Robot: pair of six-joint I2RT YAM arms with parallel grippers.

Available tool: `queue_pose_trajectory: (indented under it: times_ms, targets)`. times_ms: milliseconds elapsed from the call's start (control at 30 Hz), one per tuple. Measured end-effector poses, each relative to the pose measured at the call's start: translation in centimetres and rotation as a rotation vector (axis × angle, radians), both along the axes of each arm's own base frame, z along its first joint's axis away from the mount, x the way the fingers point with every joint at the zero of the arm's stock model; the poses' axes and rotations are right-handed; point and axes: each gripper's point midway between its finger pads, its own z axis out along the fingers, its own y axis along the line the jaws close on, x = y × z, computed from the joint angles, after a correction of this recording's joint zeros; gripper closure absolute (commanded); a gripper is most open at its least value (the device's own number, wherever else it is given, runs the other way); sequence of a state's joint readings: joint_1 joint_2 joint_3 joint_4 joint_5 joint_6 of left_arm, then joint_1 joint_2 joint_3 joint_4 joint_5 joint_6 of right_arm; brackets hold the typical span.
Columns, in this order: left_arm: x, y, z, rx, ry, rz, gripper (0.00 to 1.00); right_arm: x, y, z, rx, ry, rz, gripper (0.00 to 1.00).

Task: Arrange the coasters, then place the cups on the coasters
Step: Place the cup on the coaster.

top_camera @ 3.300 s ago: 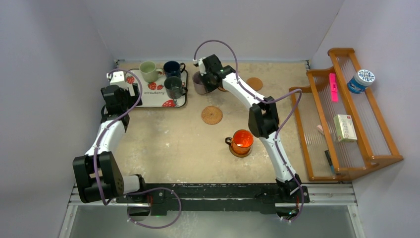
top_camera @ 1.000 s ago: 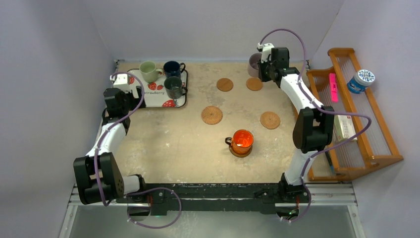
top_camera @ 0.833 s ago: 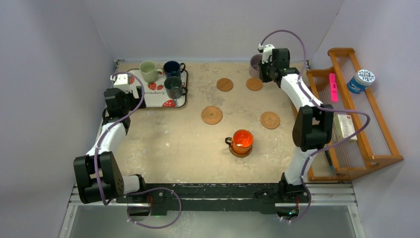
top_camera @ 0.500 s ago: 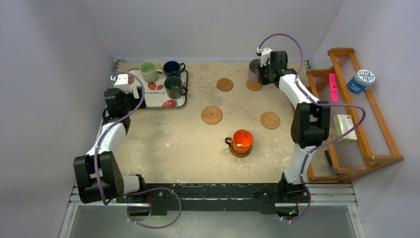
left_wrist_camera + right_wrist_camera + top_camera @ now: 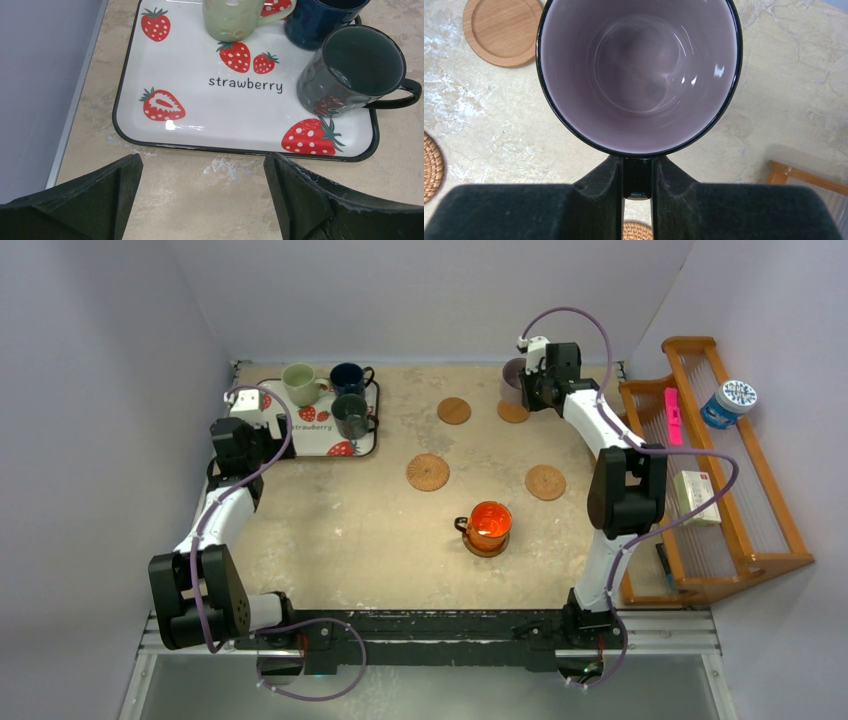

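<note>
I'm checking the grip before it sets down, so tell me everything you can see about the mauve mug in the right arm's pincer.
The mauve mug looks like glossy ceramic: pale purple-grey inside, dark rim, empty, upright. The right pincer is shut on its handle, a finger on each side. In the top view it is at the far right of the table, overlapping a plain tan coaster; whether its base touches that cannot be told.

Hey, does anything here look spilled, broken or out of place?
Nothing stands out: the orange mug sits upright on its coaster, three mugs stand upright on the tray, and the right gripper holds the mauve mug.
</note>
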State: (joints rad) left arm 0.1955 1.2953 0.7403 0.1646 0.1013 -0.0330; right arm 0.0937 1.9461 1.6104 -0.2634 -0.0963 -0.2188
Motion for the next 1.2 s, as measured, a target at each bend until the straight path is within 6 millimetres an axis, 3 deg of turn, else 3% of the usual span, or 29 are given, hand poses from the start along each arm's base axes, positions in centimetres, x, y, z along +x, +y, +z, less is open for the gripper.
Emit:
queue_pose_trajectory:
  times_ms: [233, 633, 1200]
  targets:
    - [0.0, 0.0, 0.0, 0.000, 0.000, -0.001, 0.00, 0.1, -0.1, -0.5, -0.001, 0.010, -0.002, 1.00]
    - [0.0, -0.1, -0.2, -0.003, 0.005, -0.004, 0.00, 0.1, -0.3, -4.2, -0.008, 0.083, -0.005, 1.00]
    - [0.1, -0.1, -0.3, -0.004, 0.007, -0.007, 0.00, 0.2, -0.5, -4.7, -0.007, 0.090, -0.010, 1.00]
